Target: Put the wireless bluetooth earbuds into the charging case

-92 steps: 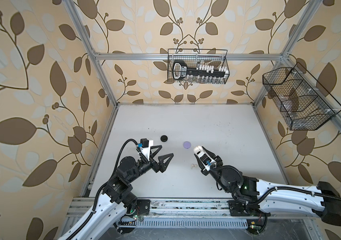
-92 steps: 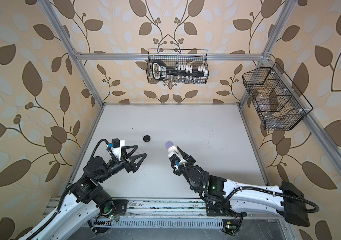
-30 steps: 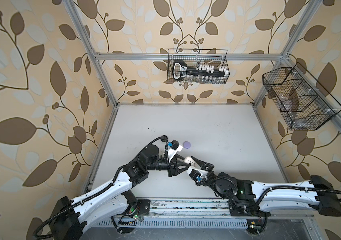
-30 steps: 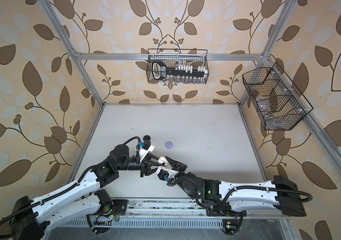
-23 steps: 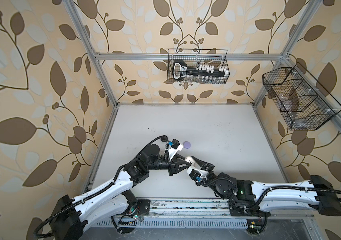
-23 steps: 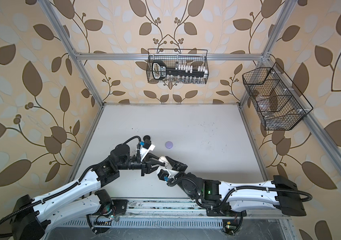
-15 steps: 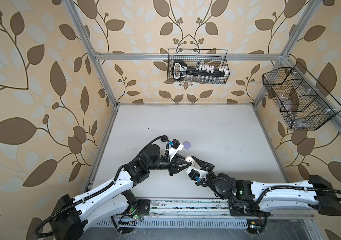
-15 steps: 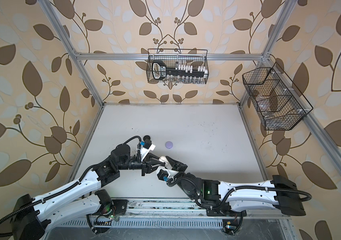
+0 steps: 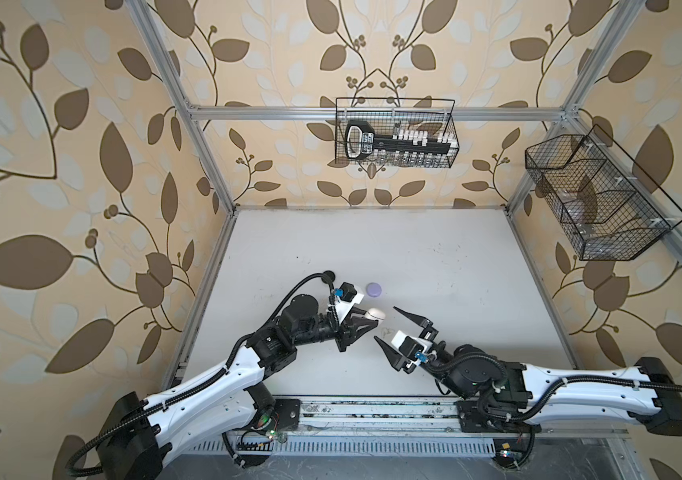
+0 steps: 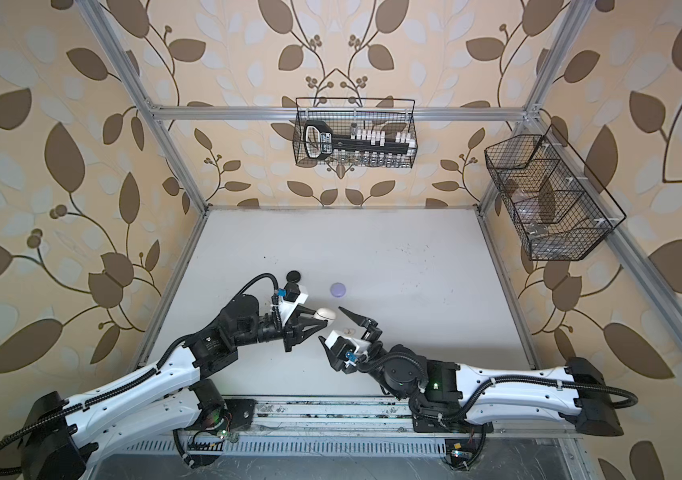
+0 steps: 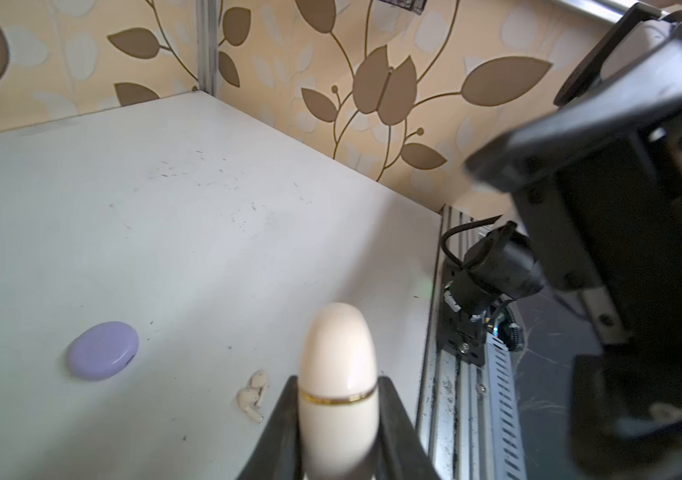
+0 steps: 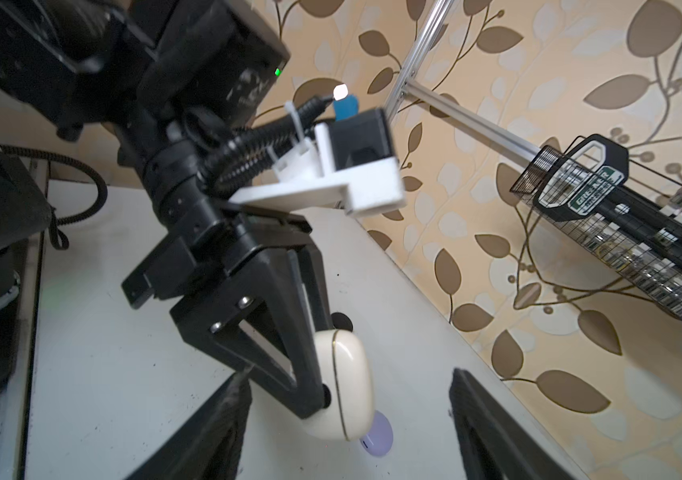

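Stock on the white table, taken left to right. One black charging case, shut, lies flat just behind the left arm's wrist with nothing touching it. One left gripper has its jaws clamped on the cream charging case. That case is shut and held edge-on, clear of the table, with most of it sticking out past the fingertips, probably so the other arm can reach the lid. One lavender charging case, shut, lies flat on the table just beyond the cream one. Cases in all: three. Two cream earbuds lie loose on the table, touching each other, between the two grippers and near the lifted case. Neither is in a case yet, and no earbuds of other colours show. One right gripper has its jaws wide apart and empty. It faces the cream case without touching it, placed as if to work the lid or drop to an earbud. Two wire baskets hang well clear of the work, one on the back wall and one on the right wall.
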`<state>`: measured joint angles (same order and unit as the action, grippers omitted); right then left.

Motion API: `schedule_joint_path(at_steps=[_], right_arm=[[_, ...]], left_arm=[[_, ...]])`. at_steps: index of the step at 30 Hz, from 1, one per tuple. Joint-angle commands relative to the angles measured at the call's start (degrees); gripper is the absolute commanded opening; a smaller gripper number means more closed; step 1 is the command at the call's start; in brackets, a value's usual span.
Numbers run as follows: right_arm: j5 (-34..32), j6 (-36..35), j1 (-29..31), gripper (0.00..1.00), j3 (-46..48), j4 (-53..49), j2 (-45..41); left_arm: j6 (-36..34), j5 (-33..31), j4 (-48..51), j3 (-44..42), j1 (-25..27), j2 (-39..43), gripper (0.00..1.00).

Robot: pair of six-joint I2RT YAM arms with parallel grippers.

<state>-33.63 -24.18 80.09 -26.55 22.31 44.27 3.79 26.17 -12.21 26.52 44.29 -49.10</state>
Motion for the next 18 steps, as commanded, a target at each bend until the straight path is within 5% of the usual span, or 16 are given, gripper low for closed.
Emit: schedule_joint_path(at_steps=[1,8,18], right_arm=[[4.2,3.2,-1.7,0.76,1.7,-0.5,-3.8],[15.6,7.1,-8.1,0.68,-1.6,-9.1,-2.9],[17.5,7.3,-8.2,0.65,-3.4,-9.9,1.2]], left_arm=[[-7.6,1.0,-3.0,-1.1,0.3,1.5,0.0],[-7.9,9.2,-7.5,-4.5,0.3,6.3,0.0],[-8.4,12.7,-7.3,-6.6,0.3,11.1,0.0]])
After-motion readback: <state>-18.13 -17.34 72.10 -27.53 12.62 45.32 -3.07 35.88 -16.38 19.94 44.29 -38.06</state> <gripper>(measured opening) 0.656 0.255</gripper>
